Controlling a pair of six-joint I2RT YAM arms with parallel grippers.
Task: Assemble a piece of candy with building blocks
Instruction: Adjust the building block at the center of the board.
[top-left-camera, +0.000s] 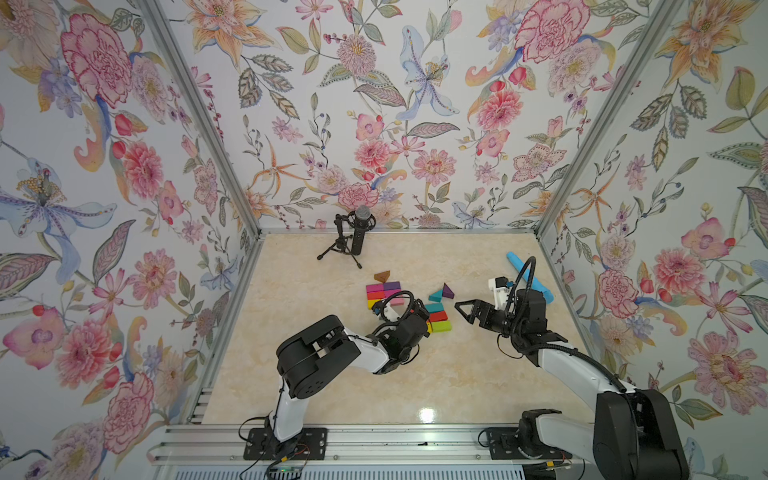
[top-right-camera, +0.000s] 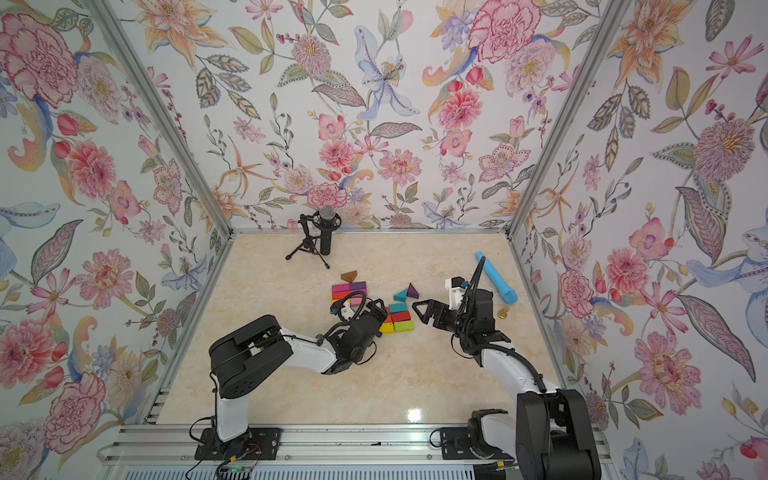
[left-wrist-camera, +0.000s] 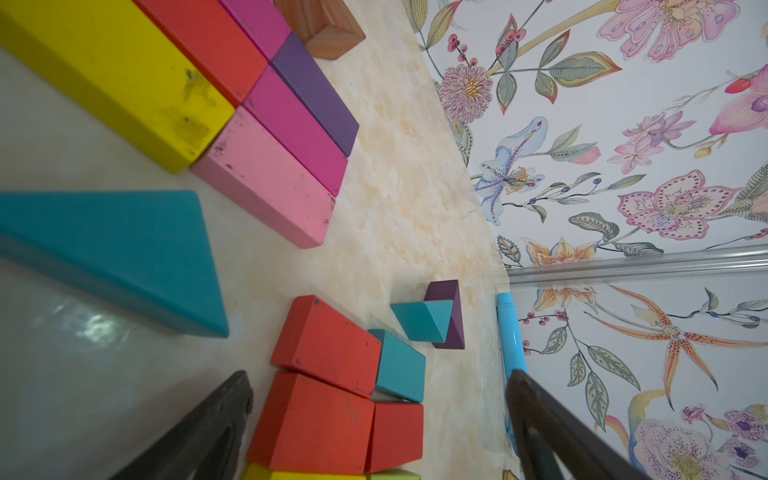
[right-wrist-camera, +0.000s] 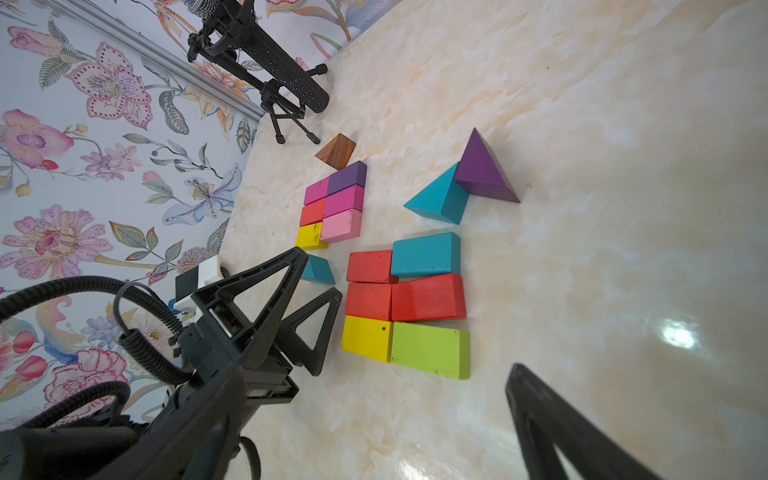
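Sixteen painted wooden building blocks (right-wrist-camera: 428, 297) mid cream marble-look table (right-wrist-camera: 582, 124): twelve bricks (four red, two yellow, two magenta, single pink, purple, teal, green), four triangles (two teal, brown, purple). Both left gripper (left-wrist-camera: 379, 374) and right gripper (top-left-camera: 462, 311) wide open, empty.

Behind the building blocks (top-left-camera: 384, 287), microphone (top-left-camera: 358, 235) (stick (top-left-camera: 542, 290) to their right)

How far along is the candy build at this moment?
Done: a tight six-brick grid with a brown triangle at its far end. In hand: nothing. The left gripper is open beside a teal triangle lying just short of the grid's near end, and the right gripper is open and empty. Left: close that gap. A second brick cluster and a teal-purple triangle pair sit unused.
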